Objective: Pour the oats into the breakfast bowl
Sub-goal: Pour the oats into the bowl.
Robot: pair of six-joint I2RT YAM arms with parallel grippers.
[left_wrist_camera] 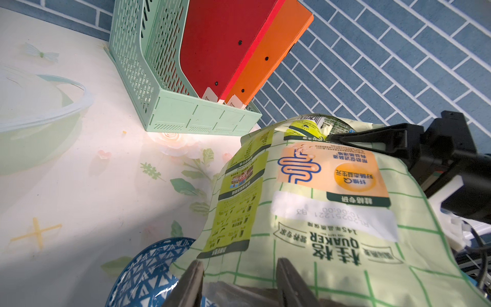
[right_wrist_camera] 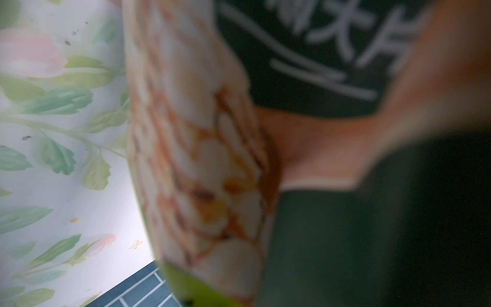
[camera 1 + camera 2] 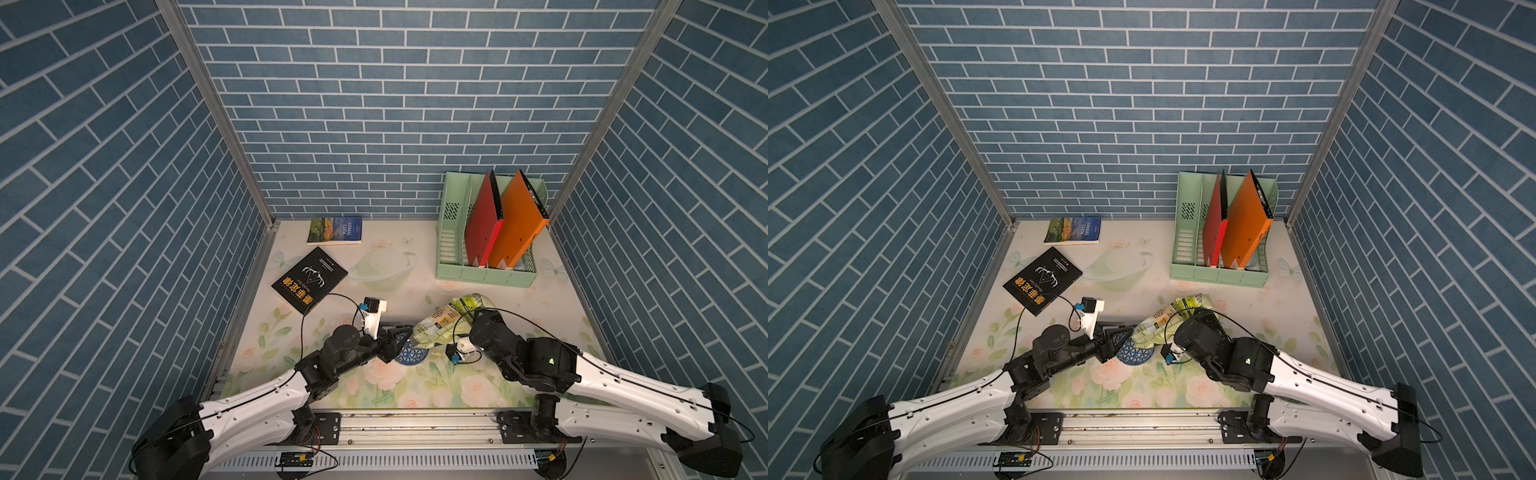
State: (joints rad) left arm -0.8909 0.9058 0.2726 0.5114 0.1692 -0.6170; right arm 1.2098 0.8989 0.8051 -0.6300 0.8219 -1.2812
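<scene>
Right gripper (image 1: 348,139) clamps crinkly pale-green oat bag (image 3: 436,328) over blue-and-white ceramic bowl (image 3: 409,357); left gripper (image 3: 398,333) at its mouth, grip unclear.

Crinkled, glossy plastic film forms the oat bag (image 1: 318,212), its printed panels catching the light. The breakfast bowl (image 1: 143,271) is glazed ceramic, smooth and shiny. The table cover (image 3: 415,386) is a smooth floral-print sheet with a soft sheen. The mint-green file rack (image 3: 482,278) is matt perforated plastic. The red folder (image 3: 482,224) and orange folder (image 3: 517,224) have flat, matt faces. The black book (image 3: 309,278) has a smooth paper cover, and the front rail (image 3: 415,424) is bare brushed metal.
</scene>
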